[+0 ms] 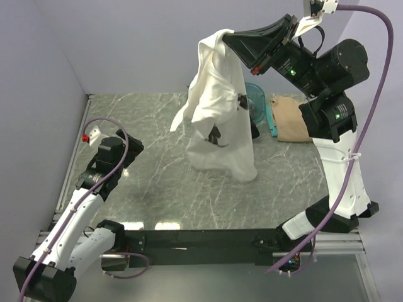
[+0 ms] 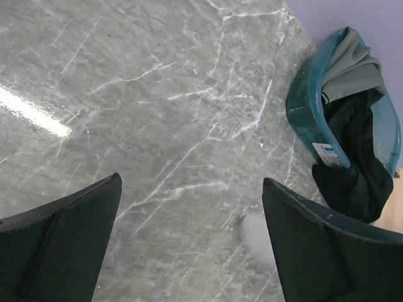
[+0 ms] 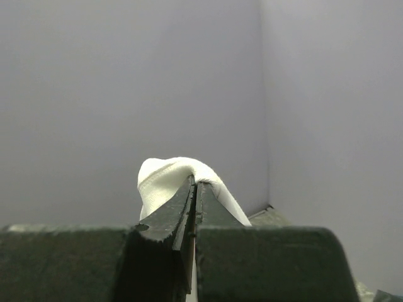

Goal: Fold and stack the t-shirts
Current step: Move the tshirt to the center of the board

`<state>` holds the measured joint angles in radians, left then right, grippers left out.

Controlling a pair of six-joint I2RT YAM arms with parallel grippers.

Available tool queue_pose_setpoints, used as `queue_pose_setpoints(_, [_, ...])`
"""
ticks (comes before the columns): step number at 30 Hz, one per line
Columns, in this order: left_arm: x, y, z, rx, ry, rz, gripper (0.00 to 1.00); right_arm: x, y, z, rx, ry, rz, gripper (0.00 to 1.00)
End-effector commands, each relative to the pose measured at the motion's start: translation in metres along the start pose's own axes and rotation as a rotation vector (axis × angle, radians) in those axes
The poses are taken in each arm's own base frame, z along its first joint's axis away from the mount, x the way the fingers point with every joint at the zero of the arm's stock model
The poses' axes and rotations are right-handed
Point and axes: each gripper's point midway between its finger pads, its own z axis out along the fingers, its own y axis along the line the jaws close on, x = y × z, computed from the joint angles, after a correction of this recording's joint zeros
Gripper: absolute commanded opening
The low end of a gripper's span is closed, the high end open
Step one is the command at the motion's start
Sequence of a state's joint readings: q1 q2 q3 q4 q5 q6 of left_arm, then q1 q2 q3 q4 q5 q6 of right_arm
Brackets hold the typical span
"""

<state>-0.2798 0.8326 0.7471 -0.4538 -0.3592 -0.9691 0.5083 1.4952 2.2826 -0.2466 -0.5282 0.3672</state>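
A large white t-shirt (image 1: 220, 113) hangs high over the middle of the table, its lower hem clear of the marble. My right gripper (image 1: 227, 36) is shut on its top edge; in the right wrist view a hemmed fold of the white t-shirt (image 3: 165, 179) bulges over my closed right gripper (image 3: 194, 184). A tan t-shirt (image 1: 291, 118) lies folded at the back right. A grey t-shirt (image 2: 352, 63) and a black one (image 2: 352, 157) spill from the teal basket (image 2: 302, 113). My left gripper (image 2: 189, 189) stands open above bare marble, holding nothing, at the left (image 1: 129, 146).
The teal basket (image 1: 257, 100) stands at the back, partly behind the hanging shirt. Grey walls close the left and far sides. The right arm's purple cable (image 1: 378, 82) loops down the right side. The black base rail (image 1: 195, 239) runs along the near edge.
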Motion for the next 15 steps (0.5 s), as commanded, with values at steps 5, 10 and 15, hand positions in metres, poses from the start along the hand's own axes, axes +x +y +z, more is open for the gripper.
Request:
queue_pose_setpoints(5, [-0.009, -0.009, -0.009, 0.036, -0.014, -0.028, 1.00, -0.002, 0.036, -0.009, -0.155, 0.001, 0.047, 0.00])
queue_pose_setpoints(10, [-0.007, -0.003, -0.011, 0.016, -0.009, -0.032, 1.00, 0.063, 0.001, -0.003, -0.084, 0.114, 0.112, 0.00])
queue_pose_setpoints(15, [0.002, 0.005, -0.009, -0.002, 0.011, -0.028, 0.99, 0.136, -0.068, -0.043, 0.271, 0.150, 0.114, 0.00])
